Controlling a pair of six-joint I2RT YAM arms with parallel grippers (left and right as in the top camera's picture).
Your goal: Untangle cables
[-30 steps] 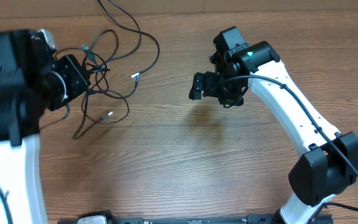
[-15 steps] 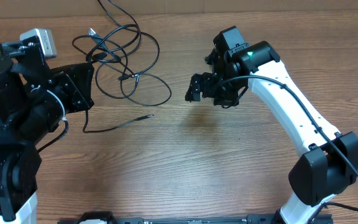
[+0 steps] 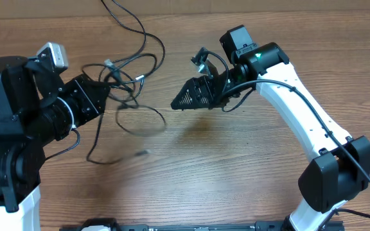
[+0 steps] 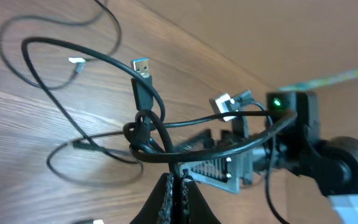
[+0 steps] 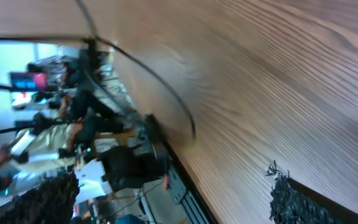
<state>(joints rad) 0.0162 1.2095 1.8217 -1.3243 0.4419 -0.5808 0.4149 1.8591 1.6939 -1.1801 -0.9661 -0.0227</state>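
Thin black cables (image 3: 131, 82) hang in a loose tangle just right of my left gripper (image 3: 106, 90), which is shut on one strand and holds the bunch up off the table. In the left wrist view the knot (image 4: 145, 132) sits above my shut gripper (image 4: 176, 182), and a silvery USB plug (image 4: 140, 65) sticks up. One cord trails down to a blurred loose end (image 3: 142, 153). My right gripper (image 3: 188, 91) stands open right of the tangle, pointing left. Its fingers (image 5: 294, 198) hold nothing, and a blurred cable (image 5: 166, 87) lies beyond them.
One black cord (image 3: 122, 14) runs off the far edge of the wooden table (image 3: 236, 167). My right gripper (image 4: 219, 167) shows close behind the tangle in the left wrist view. The left arm's bulk (image 3: 11, 128) fills the left side.
My left gripper has moved right and up with the cables, dragging the tangle along. My right gripper has turned and reached left toward the tangle, its jaws wider apart.
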